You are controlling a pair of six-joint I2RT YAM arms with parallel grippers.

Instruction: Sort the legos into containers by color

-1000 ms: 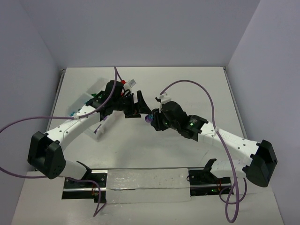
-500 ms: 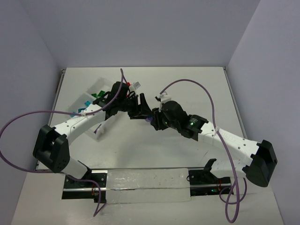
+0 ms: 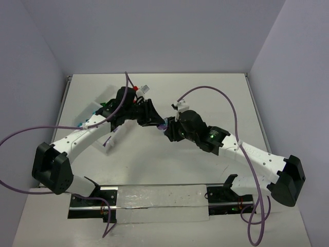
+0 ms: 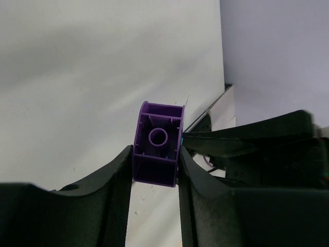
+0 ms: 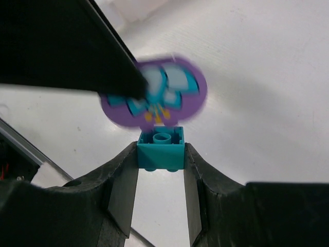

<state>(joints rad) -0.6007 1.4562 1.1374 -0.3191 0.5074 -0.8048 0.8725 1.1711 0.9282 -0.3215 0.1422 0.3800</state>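
Both grippers meet above the middle of the table. My right gripper is shut on a teal brick. A purple decorated piece sits on that brick's far side, blurred. In the left wrist view, a purple brick is pinched between the pads of my left gripper, seen from its hollow underside. From above, the left gripper and right gripper touch tip to tip. The white tray of containers lies at the left, largely hidden under the left arm, with red and green legos showing.
A black rail with a clear plate runs along the near edge between the arm bases. Purple cables loop over both arms. The table's raised rim and grey walls bound the far and side edges.
The left gripper stayed at the right gripper's tip and its jaws closed from wide open onto the purple brick. The right arm stayed almost still, holding the teal brick.
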